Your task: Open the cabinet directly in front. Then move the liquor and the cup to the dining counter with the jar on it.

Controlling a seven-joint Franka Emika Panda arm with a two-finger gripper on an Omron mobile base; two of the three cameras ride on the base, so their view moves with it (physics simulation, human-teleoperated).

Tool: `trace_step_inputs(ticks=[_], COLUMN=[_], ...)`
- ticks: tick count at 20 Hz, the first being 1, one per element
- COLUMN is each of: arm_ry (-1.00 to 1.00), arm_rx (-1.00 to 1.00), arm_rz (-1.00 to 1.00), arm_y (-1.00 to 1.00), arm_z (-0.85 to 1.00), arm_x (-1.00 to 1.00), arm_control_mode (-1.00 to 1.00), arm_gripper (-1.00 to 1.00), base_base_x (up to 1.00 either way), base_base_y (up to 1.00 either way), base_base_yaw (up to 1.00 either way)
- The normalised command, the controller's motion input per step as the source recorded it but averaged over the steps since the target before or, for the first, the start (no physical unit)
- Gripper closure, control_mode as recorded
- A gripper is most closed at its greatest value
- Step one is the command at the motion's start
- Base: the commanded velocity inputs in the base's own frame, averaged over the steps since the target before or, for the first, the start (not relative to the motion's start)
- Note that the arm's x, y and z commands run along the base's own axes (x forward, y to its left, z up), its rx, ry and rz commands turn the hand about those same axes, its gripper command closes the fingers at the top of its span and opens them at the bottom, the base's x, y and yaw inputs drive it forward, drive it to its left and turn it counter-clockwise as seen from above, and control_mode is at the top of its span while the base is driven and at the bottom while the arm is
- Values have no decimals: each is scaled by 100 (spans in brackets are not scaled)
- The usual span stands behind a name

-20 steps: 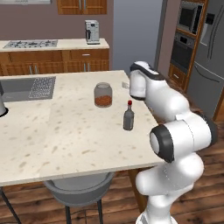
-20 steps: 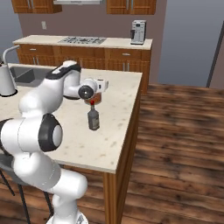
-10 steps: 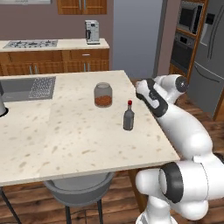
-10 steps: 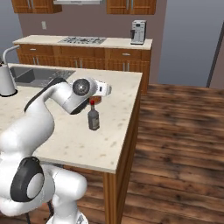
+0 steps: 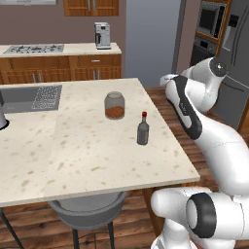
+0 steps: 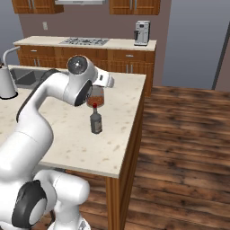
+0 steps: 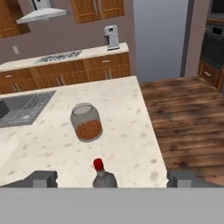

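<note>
Pulled back off the liquor (image 7: pixel 102 174), the gripper (image 7: pixel 111 178) hangs with jaws apart; bottle stands on the surface (image 5: pixel 73 146) near the jar (image 5: pixel 115 105).

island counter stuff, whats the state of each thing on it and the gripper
small grey-clear glass liquor bottle: upright on the counter, red cap on, free of the gripper
squat clear glass jar: upright, partly filled with orange-brown contents
steel sink: holds a wire rack
two-finger gripper: open, fingertips wide apart either side of the bottle, holding nothing
</note>
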Motion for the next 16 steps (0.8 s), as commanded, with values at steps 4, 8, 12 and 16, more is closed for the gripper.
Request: trace_step_inputs(ticks=[4, 8, 12, 16], arm_ry=[-15, -32, -15, -50], arm_rx=[0, 0, 0, -13], arm_rz=[1, 1, 0, 0], arm_y=[12, 16, 34, 36], arm_z=[0, 35, 86, 64], arm_x=[-100, -100, -99, -87], arm_control_mode=[-100, -100, -100, -100], arm_gripper=[-100, -100, -100, -100], base_base_x=[0, 0, 0, 0], base_base_y=[0, 0, 0, 0], base_base_yaw=[0, 0, 0, 0])
